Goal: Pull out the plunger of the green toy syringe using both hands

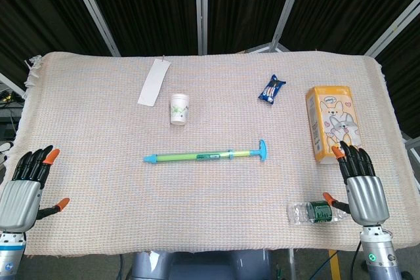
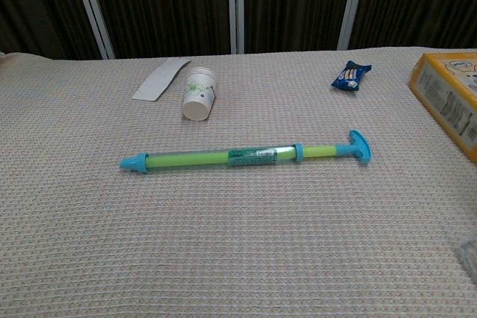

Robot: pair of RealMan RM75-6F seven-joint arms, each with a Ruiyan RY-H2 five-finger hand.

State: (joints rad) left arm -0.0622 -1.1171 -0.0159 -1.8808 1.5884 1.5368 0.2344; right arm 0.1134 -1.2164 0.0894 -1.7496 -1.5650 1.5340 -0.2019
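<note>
The green toy syringe [image 1: 207, 156] [image 2: 246, 156] lies flat across the middle of the table, blue nozzle cap to the left and blue T-shaped plunger handle [image 1: 262, 149] [image 2: 359, 147] to the right. My left hand [image 1: 26, 185] hovers at the table's near left edge, fingers spread, holding nothing. At the near right edge my right hand [image 1: 359, 181] is likewise spread and empty. Both hands are well away from the syringe. Neither hand shows in the chest view.
A white paper cup [image 1: 179, 109] [image 2: 198, 94] lies behind the syringe, beside a white paper strip [image 1: 154, 82] [image 2: 160, 78]. A blue snack packet [image 1: 271, 88] [image 2: 350, 76] and an orange box [image 1: 333, 122] [image 2: 449, 98] sit at the right. A crushed plastic bottle [image 1: 316, 212] lies by my right hand.
</note>
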